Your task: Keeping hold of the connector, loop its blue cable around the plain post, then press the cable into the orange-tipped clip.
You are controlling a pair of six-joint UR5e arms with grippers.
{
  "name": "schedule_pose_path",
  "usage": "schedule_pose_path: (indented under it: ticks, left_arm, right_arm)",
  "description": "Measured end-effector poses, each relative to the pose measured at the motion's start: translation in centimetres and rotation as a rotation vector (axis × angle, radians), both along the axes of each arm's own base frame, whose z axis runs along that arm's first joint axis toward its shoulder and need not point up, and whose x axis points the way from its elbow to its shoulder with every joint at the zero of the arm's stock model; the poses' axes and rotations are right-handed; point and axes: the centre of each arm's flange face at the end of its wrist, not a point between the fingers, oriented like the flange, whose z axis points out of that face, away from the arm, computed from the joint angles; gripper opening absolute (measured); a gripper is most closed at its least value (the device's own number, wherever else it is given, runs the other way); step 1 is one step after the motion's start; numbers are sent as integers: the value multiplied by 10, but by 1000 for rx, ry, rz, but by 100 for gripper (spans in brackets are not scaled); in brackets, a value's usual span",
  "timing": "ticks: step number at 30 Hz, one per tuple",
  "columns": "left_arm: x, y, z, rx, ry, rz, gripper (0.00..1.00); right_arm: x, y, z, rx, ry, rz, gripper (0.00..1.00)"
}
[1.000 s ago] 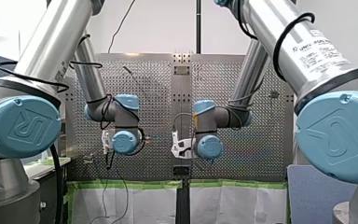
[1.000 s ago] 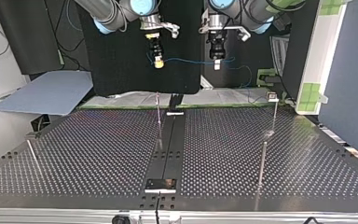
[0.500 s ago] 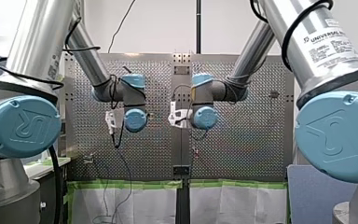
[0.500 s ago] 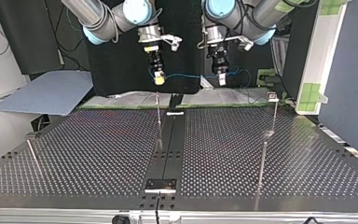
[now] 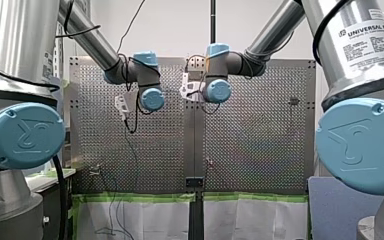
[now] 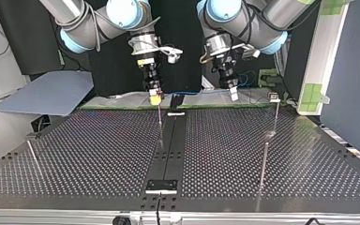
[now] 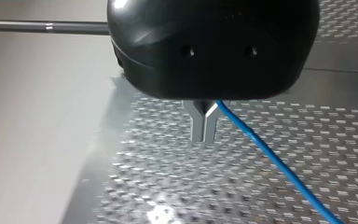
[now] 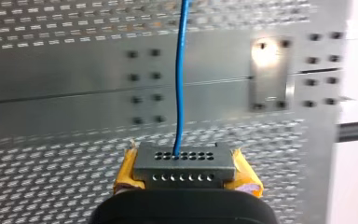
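Above the table's (image 6: 98, 154) far edge, my right gripper's (image 8: 185, 173) yellow pads (image 8: 123, 175) clamp the connector (image 8: 185, 165) while my left gripper's (image 7: 203, 130) metal fingers (image 7: 196, 126) pinch its blue cable (image 7: 270, 156); excess tension between them could pull the cable loose.

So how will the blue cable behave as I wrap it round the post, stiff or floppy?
Likely flexible yet slightly springy: the cable leaves the connector in a nearly straight line. So thin, it is probably very light. It might slip through the left claw, whose bare metal fingers pinch it.
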Motion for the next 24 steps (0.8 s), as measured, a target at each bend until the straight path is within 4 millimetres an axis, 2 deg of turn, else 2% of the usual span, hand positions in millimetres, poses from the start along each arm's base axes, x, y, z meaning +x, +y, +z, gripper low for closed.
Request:
schedule_pose_path:
  ticks: [8,11,18,24]
  left_arm:
    - [4,1,59,-49,-66,9,5]
    - [4,5,82,-65,-87,31,5]
    - [-1,17,140,-83,-133,85,5]
    - [-8,28,191,-78,-174,101,8]
  right_arm:
    - [-4,-3,75,-58,-53,7,8]
    - [-7,-3,99,-77,-70,12,8]
    - [-22,2,171,-135,-114,28,8]
    - [-37,9,206,-155,-120,47,8]
